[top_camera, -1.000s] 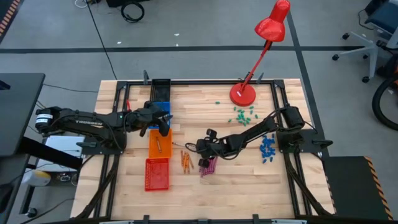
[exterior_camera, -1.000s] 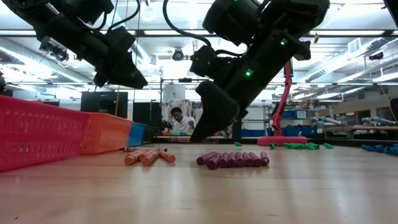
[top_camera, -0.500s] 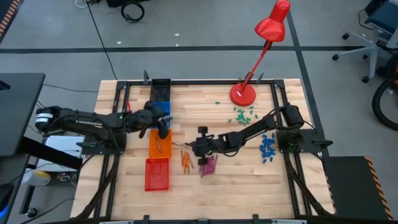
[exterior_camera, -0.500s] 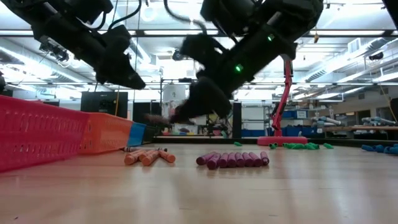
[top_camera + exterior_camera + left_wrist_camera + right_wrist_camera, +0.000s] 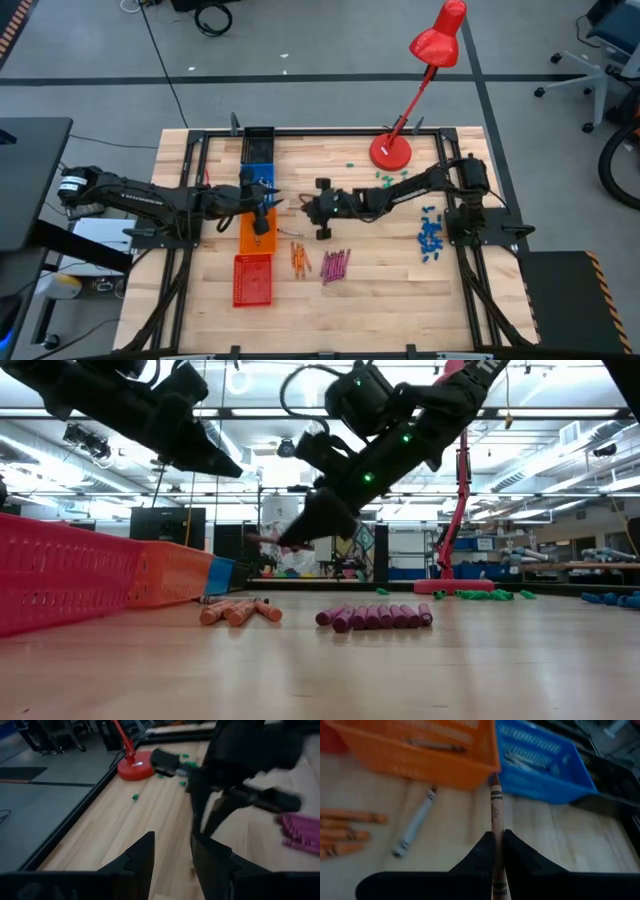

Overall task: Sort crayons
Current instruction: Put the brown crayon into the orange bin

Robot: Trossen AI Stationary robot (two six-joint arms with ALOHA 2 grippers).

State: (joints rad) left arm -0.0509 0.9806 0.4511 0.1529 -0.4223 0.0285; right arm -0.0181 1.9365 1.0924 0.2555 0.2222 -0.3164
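My right gripper (image 5: 305, 207) hangs above the table just right of the baskets, shut on one crayon (image 5: 496, 805). My left gripper (image 5: 262, 208) hovers open over the far end of the orange basket (image 5: 255, 235), with nothing between its fingers (image 5: 172, 855). A row of magenta crayons (image 5: 334, 264) and a few orange crayons (image 5: 298, 258) lie flat on the table. A grey crayon (image 5: 415, 830) lies near the orange basket. The blue basket (image 5: 258, 175) and the red basket (image 5: 252, 280) stand in line with the orange one. My right gripper pinches the crayon's shaft (image 5: 497, 827) between its two fingers. The crayon lies along the fingers, and its pointed tip (image 5: 495, 781) sticks out ahead of them toward the baskets. The fingers come from the table's right, slanting down. The crayon is lifted clear of the table.
A red desk lamp (image 5: 390, 150) stands at the far edge, its shade reaching out past the table's far edge. Small green bits (image 5: 390, 183) lie near its base and blue bits (image 5: 430, 235) lie at the right. Bare wood lies along the near edge (image 5: 380, 310).
My right gripper has risen from the magenta crayons and gone toward the far left, up to the baskets, rolling its wrist and carrying one crayon clear of the table. My left gripper has shifted a little toward the near edge over the orange basket and rolled.
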